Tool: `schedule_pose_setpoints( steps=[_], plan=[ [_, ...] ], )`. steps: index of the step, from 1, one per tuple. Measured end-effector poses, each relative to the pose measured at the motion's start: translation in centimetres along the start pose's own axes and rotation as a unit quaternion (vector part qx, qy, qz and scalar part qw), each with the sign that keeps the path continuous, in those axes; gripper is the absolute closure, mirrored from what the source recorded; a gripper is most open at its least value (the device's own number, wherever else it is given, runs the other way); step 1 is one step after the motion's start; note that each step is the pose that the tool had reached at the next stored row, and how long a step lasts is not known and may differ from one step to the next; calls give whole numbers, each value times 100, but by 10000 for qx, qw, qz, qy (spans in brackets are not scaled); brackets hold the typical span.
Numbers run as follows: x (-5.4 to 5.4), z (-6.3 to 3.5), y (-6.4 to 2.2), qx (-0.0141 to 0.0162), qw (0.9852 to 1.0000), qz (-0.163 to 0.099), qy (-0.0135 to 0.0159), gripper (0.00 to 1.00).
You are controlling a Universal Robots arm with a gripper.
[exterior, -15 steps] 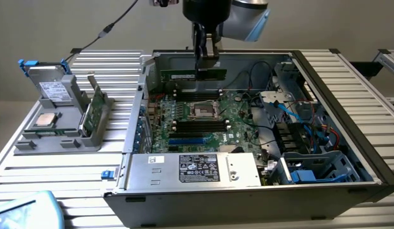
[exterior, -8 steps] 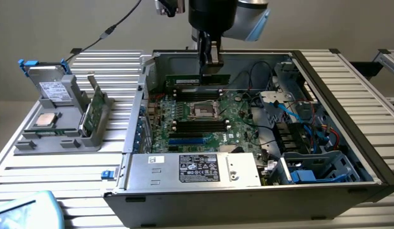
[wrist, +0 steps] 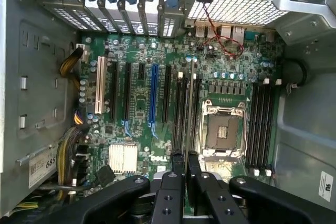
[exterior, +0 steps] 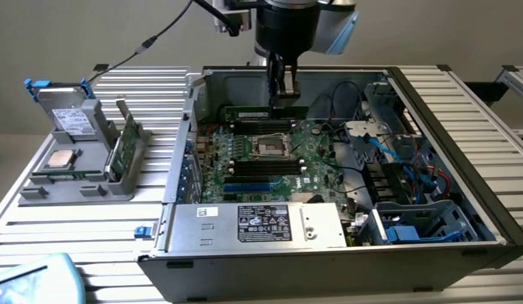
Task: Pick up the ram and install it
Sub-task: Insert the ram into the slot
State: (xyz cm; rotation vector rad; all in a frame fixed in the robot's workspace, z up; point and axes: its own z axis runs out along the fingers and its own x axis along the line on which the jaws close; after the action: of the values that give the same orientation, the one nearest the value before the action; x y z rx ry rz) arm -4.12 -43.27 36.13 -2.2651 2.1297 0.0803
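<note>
**Gripper (wrist: 185, 160) pinches the ram (wrist: 189, 109) over the memory slots**

Nearest the wrist camera, the two black fingers (wrist: 170, 184) press against the flat faces of the thin green stick. They hold it by its upper edge, so its contact edge faces down toward the board. Seen edge-on, the ram is a narrow line running lengthwise along the black memory slots (wrist: 180, 114), just beside the processor socket (wrist: 223, 129). Holding it so squarely probably serves to line it up with a slot. Whether it already touches one I cannot tell. Beyond the slots spreads the green motherboard (wrist: 136, 98), and farthest off a row of card brackets (wrist: 128, 3) lines the case wall.

In the exterior view the gripper (exterior: 283, 95) hangs in the upper middle of the frame, inside the open computer case (exterior: 236, 88). The ram (exterior: 257, 114) lies level beneath it. At the exterior view's left, a grey holder (exterior: 67, 187) stands on the counter (exterior: 84, 234), well apart from the case.
</note>
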Motion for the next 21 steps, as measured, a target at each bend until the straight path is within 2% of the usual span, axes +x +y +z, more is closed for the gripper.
schedule_pose_setpoints(
  steps=[21],
  plan=[
    [25, 381, -51, 4, 10000, 74, -1, 86]
  ],
)
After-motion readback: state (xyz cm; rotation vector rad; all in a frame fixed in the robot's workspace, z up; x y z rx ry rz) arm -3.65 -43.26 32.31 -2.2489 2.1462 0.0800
